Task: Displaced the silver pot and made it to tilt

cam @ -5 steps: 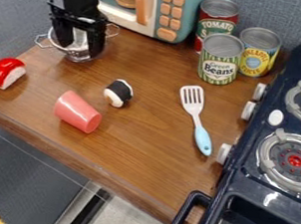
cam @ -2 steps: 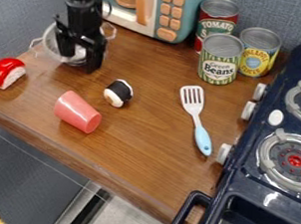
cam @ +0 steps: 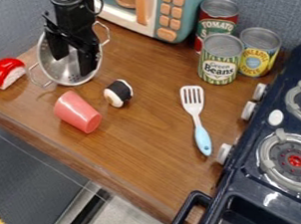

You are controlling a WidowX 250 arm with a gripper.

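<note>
A black claw (cam: 69, 62) hangs over the far left of a wooden counter (cam: 143, 148), open, its two fingers spread apart at the silver pot (cam: 64, 73). The pot sits beneath it, tipped on a slant with its perforated inside turned toward the camera, one wire handle raised at the upper right and the other low at the left. Just beside that lower handle lies a red and white toy (cam: 6, 73), while a pink cup (cam: 78, 111) rests on its side nearer the counter's front edge. A sushi roll (cam: 118, 93) in black and white lies between the pot and a spatula (cam: 193, 101), whose slotted white head points toward the back and whose blue grip points toward the front. Behind the spatula, three cans stand upright in a cluster: a green one (cam: 219, 60) in front, a red one (cam: 217, 23) at the rear and a yellow one (cam: 258, 53) to the right. A teal microwave (cam: 186, 7) stands at the back, and a dark blue stove (cam: 244, 168) with silver burners lines the right side.
</note>
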